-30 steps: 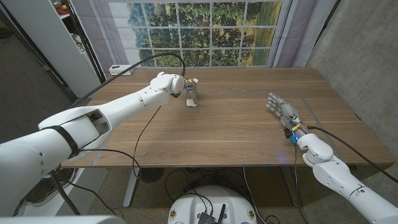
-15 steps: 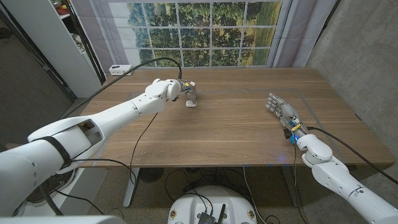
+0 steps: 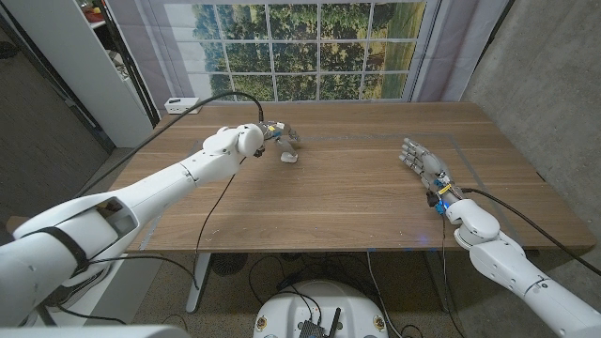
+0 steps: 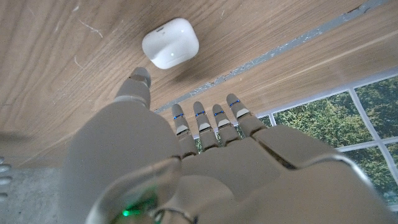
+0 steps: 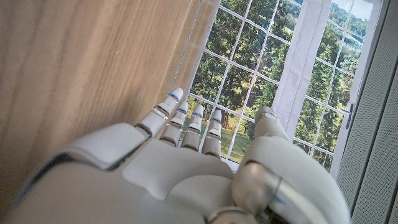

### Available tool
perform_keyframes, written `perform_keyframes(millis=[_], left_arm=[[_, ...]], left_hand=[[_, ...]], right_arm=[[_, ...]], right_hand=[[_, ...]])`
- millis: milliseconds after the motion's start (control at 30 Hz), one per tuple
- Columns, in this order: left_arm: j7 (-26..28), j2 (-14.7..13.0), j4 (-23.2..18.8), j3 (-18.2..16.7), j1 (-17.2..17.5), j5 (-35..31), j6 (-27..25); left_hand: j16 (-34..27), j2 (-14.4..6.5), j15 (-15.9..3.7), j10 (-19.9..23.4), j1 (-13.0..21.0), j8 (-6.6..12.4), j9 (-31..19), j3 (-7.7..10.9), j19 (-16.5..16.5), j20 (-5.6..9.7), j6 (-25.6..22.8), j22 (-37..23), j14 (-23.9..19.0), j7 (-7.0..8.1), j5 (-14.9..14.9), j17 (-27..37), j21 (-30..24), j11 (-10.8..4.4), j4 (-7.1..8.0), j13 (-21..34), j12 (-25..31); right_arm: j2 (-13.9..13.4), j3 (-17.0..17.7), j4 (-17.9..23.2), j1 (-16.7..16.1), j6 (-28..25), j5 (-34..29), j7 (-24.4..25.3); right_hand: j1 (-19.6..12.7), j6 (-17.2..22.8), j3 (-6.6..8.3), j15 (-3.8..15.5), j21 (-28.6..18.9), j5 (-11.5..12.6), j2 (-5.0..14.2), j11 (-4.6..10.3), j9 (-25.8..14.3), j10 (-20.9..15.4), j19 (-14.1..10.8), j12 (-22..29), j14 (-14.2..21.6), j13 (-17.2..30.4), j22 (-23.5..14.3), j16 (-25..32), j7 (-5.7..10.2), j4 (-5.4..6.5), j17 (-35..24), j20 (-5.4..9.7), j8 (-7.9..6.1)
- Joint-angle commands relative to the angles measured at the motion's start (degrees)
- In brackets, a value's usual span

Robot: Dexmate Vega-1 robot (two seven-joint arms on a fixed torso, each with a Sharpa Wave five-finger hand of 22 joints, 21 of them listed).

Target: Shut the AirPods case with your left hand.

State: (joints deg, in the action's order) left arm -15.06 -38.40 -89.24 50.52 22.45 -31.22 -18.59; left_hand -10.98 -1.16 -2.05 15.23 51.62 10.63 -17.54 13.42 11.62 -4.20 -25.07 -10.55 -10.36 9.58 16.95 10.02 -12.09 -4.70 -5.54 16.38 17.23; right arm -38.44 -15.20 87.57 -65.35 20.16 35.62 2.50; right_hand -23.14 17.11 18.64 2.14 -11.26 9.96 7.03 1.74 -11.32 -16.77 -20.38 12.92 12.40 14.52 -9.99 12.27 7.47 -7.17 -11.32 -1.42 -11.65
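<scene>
In the head view, the AirPods case (image 3: 290, 157) lies on the wooden table (image 3: 347, 197) in the upper middle-left of the frame, a small white pebble shape with no lid standing up, so it reads as closed. The left hand (image 3: 278, 137) hovers just beside and above it, fingers spread and holding nothing, at the end of a white arm running up from the lower left. At right of centre the right hand (image 3: 423, 161) stands on its edge, well apart from the case, fingers apart and empty. A white power strip (image 3: 181, 105) sits near the table's far left corner.

In the left wrist view, the case (image 4: 170, 42) shows at the upper middle, lying on its broad side with its seam shut and a small port on one end. The left hand (image 4: 186, 155) fills the lower frame; one fingertip (image 4: 140, 76) reaches close to the case but a gap of wood shows between them.

In the right wrist view, the right hand (image 5: 180, 162) occupies the lower frame with its fingers extended and separate, wood grain to the left and window panes beyond.

The case looks light, rigid and glossy, so it would likely skid under a sideways push. Any touch is best made straight down on the broad top face, or as a pinch across the two flat sides, away from the hinge end.
</scene>
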Motion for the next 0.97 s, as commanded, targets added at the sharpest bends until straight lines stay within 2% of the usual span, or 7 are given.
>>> perform_keyframes(millis=[33, 133, 267, 333, 533, 733, 967], left_arm=[[6.8, -4.2, -7.1, -9.5, 8.6, 10.5, 2.7], [8.9, -5.1, -8.1, -12.3, 11.3, 14.4, 4.3], [11.8, -5.9, -7.4, -16.2, 14.7, 21.0, 9.5], [13.9, -5.7, -6.8, -18.1, 16.5, 24.0, 12.0], [16.7, -4.8, -4.9, -21.8, 19.9, 31.7, 17.8], [19.2, -2.0, -1.0, -24.5, 22.6, 38.9, 25.5], [19.0, 1.4, 3.7, -26.3, 24.0, 46.5, 32.3]], left_hand=[[0.0, -1.2, -2.39, 0.3, -0.7, 0.56, 0.2, -0.23, 0.4, -0.23, -0.7, -0.2, -0.5, -0.39, 0.0, 0.3, -0.2, -0.03, 0.68, 0.1, -0.1], [-0.1, -1.9, -2.52, 0.4, -1.4, 0.61, 0.3, -0.33, 0.6, -0.05, -0.7, -0.2, -0.7, -0.57, -0.1, 0.4, -0.2, 0.05, 1.31, 0.2, 0.0], [-0.4, -3.1, -2.73, 0.8, -2.9, 0.46, 0.5, -0.59, 0.9, 0.19, -0.3, -0.2, -1.2, -0.77, -0.3, 0.6, -0.3, 0.37, 2.52, 0.2, 0.0], [-0.4, -3.5, -2.75, 1.0, -3.4, 0.25, 0.7, -0.71, 1.0, 0.41, 0.3, -0.2, -1.3, -1.02, -0.4, 0.6, -0.4, 0.53, 2.95, 0.1, 0.0], [-0.4, -4.4, -2.98, 1.4, -4.2, -0.40, 1.1, -0.76, 1.3, 0.94, 2.5, -0.1, -1.6, -1.05, -0.8, 0.5, -0.4, 0.82, 3.57, 0.0, 0.0], [-0.4, -4.8, -3.20, 1.9, -4.5, -0.42, 1.4, -0.82, 1.4, 1.03, 3.2, -0.1, -1.8, -0.81, -1.1, 0.5, -0.4, 1.10, 3.81, -0.1, 0.1], [-0.4, -5.0, -3.30, 2.1, -5.0, 0.02, 1.7, -0.93, 1.5, 1.23, 2.6, -0.1, -2.2, -1.47, -1.5, 0.4, -0.4, 1.21, 4.01, -0.1, 0.1]], right_arm=[[-0.5, -0.3, 1.5, 1.6, -2.4, -0.8, 1.3], [-0.4, -0.5, 1.2, 2.6, -2.8, -1.1, 1.2], [0.0, -1.0, -0.1, 4.4, -2.9, -1.2, 0.3], [0.2, -1.3, -0.7, 5.3, -2.9, -1.4, 0.0], [1.0, -1.8, -2.5, 7.9, -2.8, -1.7, -0.6], [1.4, -2.0, -3.6, 9.9, -2.6, -2.1, -0.9], [1.8, -2.5, -5.0, 12.1, -3.1, -2.2, -1.3]], right_hand=[[0.4, -0.2, -0.24, 4.50, -0.3, 0.2, -0.11, 0.14, -0.2, -0.2, 0.1, 0.2, 0.4, 0.3, -0.3, 0.4, -0.10, -0.05, -0.3, -0.33, 0.08], [0.4, -0.2, -0.26, 4.56, -0.3, 0.2, -0.05, 0.06, -0.2, -0.3, 0.1, 0.2, 0.5, 0.3, -0.3, 0.4, -0.08, -0.01, -0.3, -0.29, 0.06], [0.7, -0.2, -0.35, 4.89, -0.4, 0.2, 0.31, 0.59, -0.2, -0.3, -0.2, 0.2, 0.7, 0.3, -0.3, 0.6, -0.19, 0.25, -0.4, -0.25, 0.04], [0.7, -0.1, -0.37, 5.10, -0.4, 0.3, 0.44, 1.03, -0.2, -0.4, -0.3, 0.2, 0.9, 0.3, -0.3, 0.7, -0.12, 0.28, -0.4, -0.06, 0.00], [1.1, 0.1, -0.43, 5.34, -0.5, 0.3, 0.98, 1.09, -0.2, -0.4, -0.5, 0.1, 0.9, 0.2, -0.2, 0.8, -0.15, 0.69, -0.6, 0.17, -0.09], [1.2, 0.3, -0.43, 5.45, -0.5, 0.3, 1.19, 1.18, -0.2, -0.3, -0.6, 0.0, 0.9, 0.2, -0.2, 0.7, -0.20, 0.78, -0.6, 0.33, -0.15], [1.2, 0.4, -0.38, 5.63, -0.5, 0.3, 1.35, 1.31, -0.2, 0.0, -0.6, -0.1, 0.9, 0.2, -0.2, 0.7, -0.16, 0.81, -0.5, 0.63, -0.17]])
